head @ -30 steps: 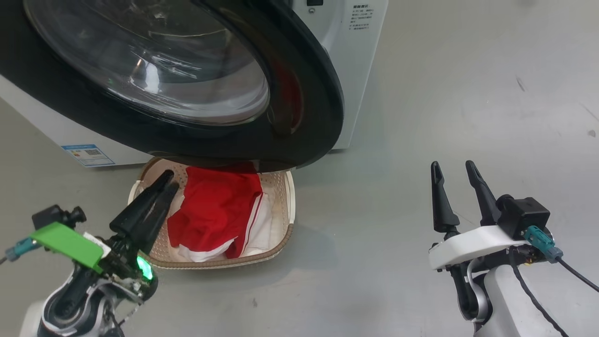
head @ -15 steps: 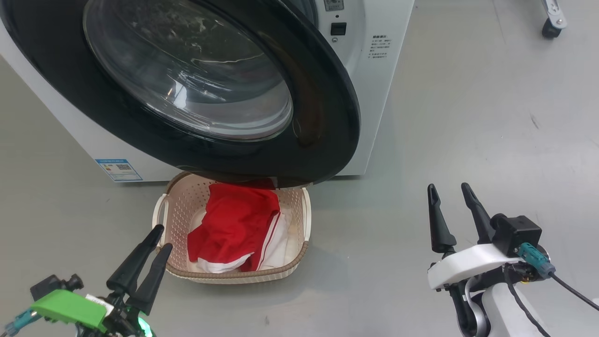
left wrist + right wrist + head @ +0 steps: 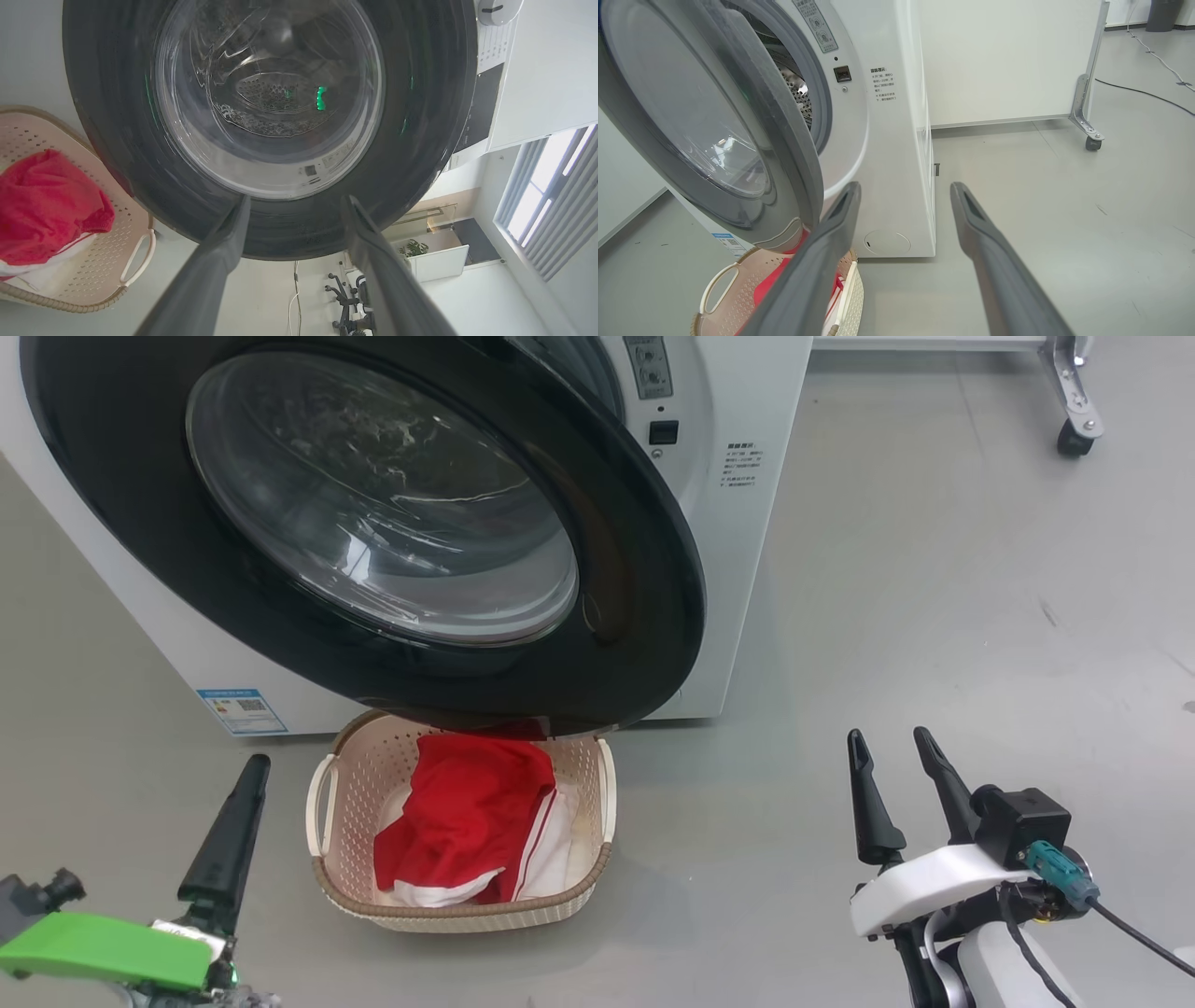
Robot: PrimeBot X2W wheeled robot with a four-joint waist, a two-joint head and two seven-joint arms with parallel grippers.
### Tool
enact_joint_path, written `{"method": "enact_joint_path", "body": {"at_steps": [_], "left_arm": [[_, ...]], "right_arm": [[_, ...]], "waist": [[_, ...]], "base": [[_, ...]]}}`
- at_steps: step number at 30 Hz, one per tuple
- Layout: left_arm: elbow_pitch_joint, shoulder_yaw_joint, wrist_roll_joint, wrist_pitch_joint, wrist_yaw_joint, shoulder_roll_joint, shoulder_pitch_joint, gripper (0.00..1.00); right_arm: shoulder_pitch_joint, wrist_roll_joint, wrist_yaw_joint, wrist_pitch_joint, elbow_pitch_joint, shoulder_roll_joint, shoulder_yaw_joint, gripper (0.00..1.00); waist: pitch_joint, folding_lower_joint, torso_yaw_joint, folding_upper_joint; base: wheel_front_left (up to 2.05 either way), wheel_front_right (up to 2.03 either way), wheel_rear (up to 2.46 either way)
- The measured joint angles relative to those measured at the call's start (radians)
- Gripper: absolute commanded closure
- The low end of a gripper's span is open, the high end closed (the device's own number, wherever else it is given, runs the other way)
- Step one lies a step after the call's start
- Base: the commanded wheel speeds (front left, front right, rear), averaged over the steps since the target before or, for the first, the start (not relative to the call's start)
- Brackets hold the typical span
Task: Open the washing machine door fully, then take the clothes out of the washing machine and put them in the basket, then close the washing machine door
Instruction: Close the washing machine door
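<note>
The washing machine door (image 3: 644, 597), black-rimmed with bulging glass, stands swung out from the white washing machine (image 3: 738, 569) and hangs over the basket's far end. The red and white clothes (image 3: 467, 812) lie in the cream basket (image 3: 467, 919) on the floor below it. My left gripper (image 3: 254, 767) is left of the basket, apart from it. It looks edge-on here, and the left wrist view shows the left gripper (image 3: 297, 199) open and empty, facing the door (image 3: 420, 140). My right gripper (image 3: 887, 737) is open and empty well to the right. In the right wrist view the right gripper (image 3: 906, 186) faces the machine's side (image 3: 896, 163).
A blue label (image 3: 241, 709) marks the machine's lower front. A white panel on a wheeled foot (image 3: 1074, 429) stands behind on the right, and a cable (image 3: 1148, 93) runs over the floor beyond it. Grey floor spreads to the right of the basket.
My left gripper has opened wider and drawn back from the basket's rim to its left. The head camera has tilted up, showing more of the machine. The right gripper stays open.
</note>
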Motion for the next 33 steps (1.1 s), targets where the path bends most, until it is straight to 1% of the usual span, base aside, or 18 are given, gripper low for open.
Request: {"method": "enact_joint_path", "body": {"at_steps": [3, 4, 6, 8, 9, 10, 13, 14, 16, 17, 18, 21, 24, 29, 33], "left_arm": [[-0.044, -0.011, 0.097, -0.056, 0.0, 0.004, 0.0, 0.0], [-0.059, -0.021, 0.161, -0.071, 0.0, 0.019, -0.001, 0.0], [-0.086, -0.024, 0.234, -0.115, 0.0, 0.032, -0.002, 0.0], [-0.109, -0.047, 0.365, -0.148, 0.0, 0.074, -0.002, 0.0], [-0.119, -0.047, 0.412, -0.172, -0.001, 0.086, -0.002, 0.0], [-0.119, -0.047, 0.412, -0.172, -0.001, 0.086, -0.002, 0.0], [-0.126, -0.073, 0.541, -0.212, -0.001, 0.114, -0.001, 0.0], [-0.125, -0.078, 0.554, -0.23, -0.001, 0.11, -0.001, 0.0], [-0.114, -0.093, 0.671, -0.25, -0.001, 0.129, 0.006, 0.0], [-0.113, -0.094, 0.699, -0.267, 0.0, 0.131, 0.01, 0.0], [-0.109, -0.103, 0.75, -0.278, 0.004, 0.139, 0.016, 0.0], [-0.094, -0.123, 0.853, -0.301, 0.04, 0.152, 0.044, 0.0], [-0.082, -0.144, 0.93, -0.319, 0.081, 0.156, 0.072, 0.0], [-0.049, -0.17, 1.024, -0.341, 0.139, 0.156, 0.116, 0.0], [-0.021, -0.202, 1.081, -0.351, 0.17, 0.155, 0.134, 0.0]], "right_arm": [[0.005, 0.0, -0.001, 0.0, -0.001, 0.0, -0.002, 0.0], [0.007, 0.0, -0.001, 0.0, -0.001, 0.0, -0.004, 0.0], [0.009, -0.003, -0.001, 0.0, -0.002, 0.0, -0.006, 0.0], [0.011, -0.006, -0.001, 0.0, -0.009, 0.001, -0.01, 0.0], [0.012, -0.009, -0.002, 0.0, -0.01, 0.0, -0.013, 0.0], [0.012, -0.009, -0.002, 0.0, -0.01, 0.0, -0.013, 0.0], [0.012, -0.011, -0.003, 0.0, -0.016, 0.001, -0.015, 0.0], [0.012, -0.013, -0.003, 0.0, -0.018, 0.001, -0.015, 0.0], [0.013, -0.016, -0.003, 0.0, -0.02, 0.001, -0.018, 0.0], [0.014, -0.017, -0.003, 0.0, -0.021, 0.001, -0.019, 0.0], [0.016, -0.018, -0.003, 0.0, -0.022, 0.001, -0.02, 0.0], [0.03, -0.018, -0.004, 0.0, -0.027, 0.002, -0.021, 0.0], [0.054, -0.024, -0.007, 0.0, -0.028, 0.002, -0.021, 0.0], [0.077, -0.029, -0.011, 0.0, -0.029, 0.003, -0.017, 0.0], [0.087, -0.035, -0.012, 0.0, -0.029, 0.003, -0.014, 0.0]], "waist": [[-0.01, 0.0, -0.006, 0.0], [-0.013, 0.0, -0.007, 0.0], [-0.018, 0.0, -0.01, 0.0], [-0.022, 0.0, -0.013, 0.0], [-0.023, 0.0, -0.013, 0.0], [-0.023, 0.0, -0.013, 0.0], [-0.027, 0.0, -0.014, 0.0], [-0.029, 0.0, -0.014, 0.0], [-0.036, 0.0, -0.014, 0.0], [-0.039, 0.0, -0.014, 0.0], [-0.043, 0.0, -0.014, 0.0], [-0.056, 0.0, -0.012, 0.0], [-0.067, 0.0, -0.009, 0.0], [-0.075, 0.0, -0.006, 0.0], [-0.084, 0.0, -0.005, 0.0]], "base": [[0.0, 0.0, 0.0], [0.0, 0.0, 0.0], [0.0, 0.0, 0.0], [0.0, 0.0, 0.0], [0.0, 0.0, 0.0], [0.0, 0.0, 0.0], [0.0, 0.0, 0.0], [0.0, 0.0, 0.0], [0.0, 0.0, 0.0], [0.0, 0.0, 0.0], [0.0, 0.0, 0.0], [0.0, 0.0, 0.0], [0.0, 0.0, 0.0], [0.0, 0.0, 0.0], [0.0, 0.0, 0.0]]}}
